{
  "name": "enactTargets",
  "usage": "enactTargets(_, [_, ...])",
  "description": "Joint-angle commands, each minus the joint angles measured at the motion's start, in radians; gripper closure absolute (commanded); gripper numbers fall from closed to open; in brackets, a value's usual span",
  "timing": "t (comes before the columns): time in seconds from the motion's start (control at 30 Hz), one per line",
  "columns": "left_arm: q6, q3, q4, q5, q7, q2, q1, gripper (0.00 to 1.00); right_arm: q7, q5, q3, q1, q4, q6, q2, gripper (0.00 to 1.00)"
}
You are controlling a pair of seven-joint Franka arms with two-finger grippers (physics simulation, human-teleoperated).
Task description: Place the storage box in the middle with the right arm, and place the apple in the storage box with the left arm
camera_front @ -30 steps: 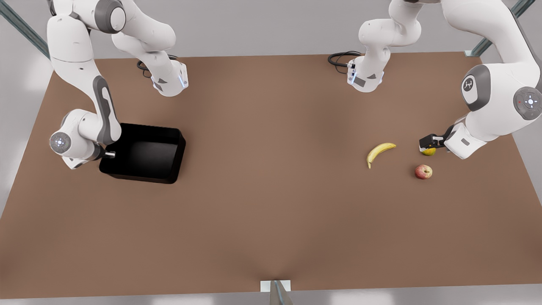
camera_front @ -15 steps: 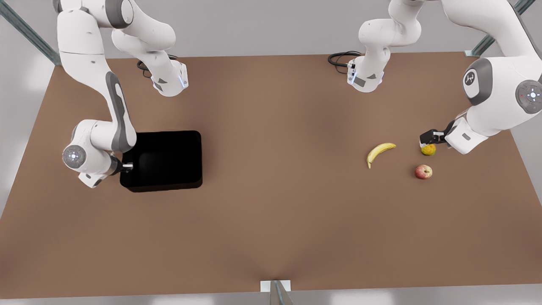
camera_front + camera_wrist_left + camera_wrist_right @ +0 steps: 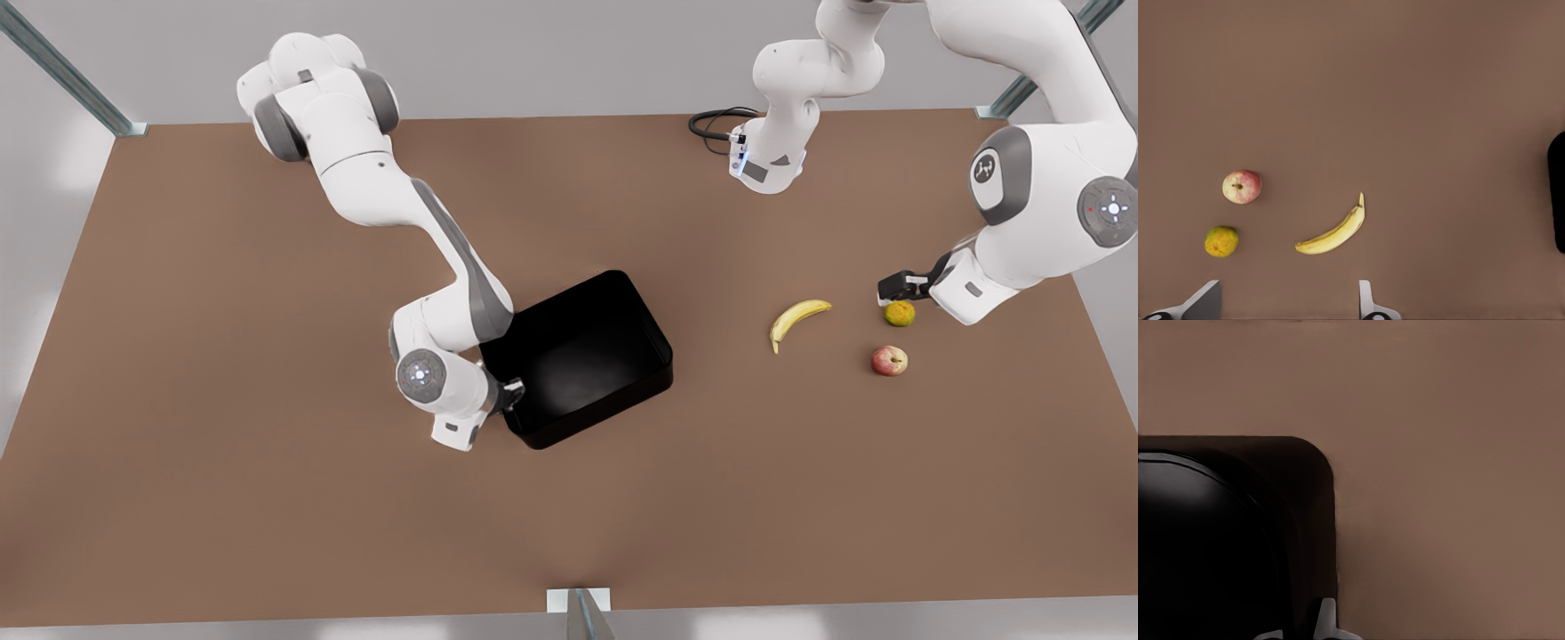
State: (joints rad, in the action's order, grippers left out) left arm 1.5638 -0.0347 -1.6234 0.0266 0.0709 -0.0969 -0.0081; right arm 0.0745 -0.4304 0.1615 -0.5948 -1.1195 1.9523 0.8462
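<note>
The glossy black storage box [image 3: 578, 356] is held up near the table's middle, turned at an angle. My right gripper [image 3: 511, 393] is shut on the wall of its corner toward the front view's left; in the right wrist view the fingers [image 3: 1323, 620] straddle the storage box [image 3: 1218, 547] wall. The red apple [image 3: 889, 360] lies on the table at the front view's right. My left gripper [image 3: 893, 286] hovers open behind it, beside the small yellow-orange fruit. The left wrist view looks down on the apple [image 3: 1241, 187], with the left gripper [image 3: 1285, 307] spread wide and holding nothing.
A yellow banana [image 3: 797, 318] lies between the box and the apple. The small yellow-orange fruit [image 3: 900, 313] sits just behind the apple. Both arm bases stand at the table's far edge, with a black cable coil [image 3: 711, 123] near one. Brown table [image 3: 267, 498] extends wide in front.
My right arm has swept the storage box from the front view's left to the table's middle, turning it. The left gripper shifted only slightly near the yellow-orange fruit.
</note>
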Motion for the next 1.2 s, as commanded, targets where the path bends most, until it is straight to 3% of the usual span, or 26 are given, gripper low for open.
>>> enactTargets(0.0, [-0.008, -0.001, 0.0, 0.0, 0.0, -0.001, 0.0, 0.0, -0.315, -0.05, -0.008, -0.003, 0.035, 0.106, 0.04, 0.79])
enactTargets(0.13, [-0.007, -0.002, 0.01, 0.004, 0.02, -0.006, 0.002, 0.0, -0.312, -0.048, -0.031, -0.002, 0.029, 0.139, 0.086, 0.79])
enactTargets(0.17, [-0.008, -0.004, 0.025, 0.004, 0.015, -0.01, 0.002, 0.0, -0.309, -0.048, -0.031, -0.003, 0.024, 0.139, 0.09, 0.7])
enactTargets(0.2, [-0.005, -0.002, 0.051, 0.004, 0.0, -0.01, 0.0, 0.0, -0.311, -0.048, -0.031, -0.003, 0.021, 0.139, 0.093, 0.29])
enactTargets(0.23, [0.007, -0.004, 0.062, 0.0, 0.003, -0.009, 0.0, 0.0, -0.309, -0.048, -0.031, -0.005, 0.015, 0.139, 0.091, 0.0])
enactTargets(0.33, [-0.008, -0.013, 0.089, 0.009, 0.003, -0.001, 0.004, 0.0, -0.315, -0.047, -0.039, -0.005, 0.017, 0.12, 0.042, 0.0])
enactTargets(0.4, [-0.01, -0.017, 0.077, 0.006, 0.0, -0.009, 0.002, 0.0, -0.318, -0.044, -0.042, -0.002, -0.089, 0.064, -0.148, 0.0])
enactTargets(0.47, [0.022, -0.019, -0.015, 0.003, 0.0, -0.046, 0.008, 0.0, -0.341, -0.016, -0.025, 0.079, -0.098, -0.208, -0.326, 0.0])
enactTargets(0.53, [0.329, -0.094, -0.222, 0.0, 0.073, -0.092, 0.01, 0.0, -0.334, 0.192, -0.022, 0.239, -0.134, -0.499, -0.386, 0.0])
enactTargets(0.6, [0.669, -0.159, -0.447, 0.001, 0.25, -0.11, 0.013, 0.0, -0.283, 0.498, -0.02, 0.386, -0.137, -0.65, -0.464, 0.0])
enactTargets(0.67, [0.769, -0.16, -0.5, 0.0, 0.274, -0.147, 0.014, 0.0, -0.251, 0.627, -0.02, 0.417, -0.155, -0.759, -0.588, 0.0])
enactTargets(0.73, [0.86, -0.183, -0.5, 0.001, 0.398, -0.227, 0.072, 0.0, -0.243, 0.615, -0.028, 0.415, -0.187, -0.8, -0.694, 0.0])
enactTargets(1.17, [0.881, -0.18, -0.543, 0.047, 0.512, -0.297, 0.112, 0.0, -0.246, 0.568, -0.042, 0.405, -0.194, -0.816, -0.674, 0.0])
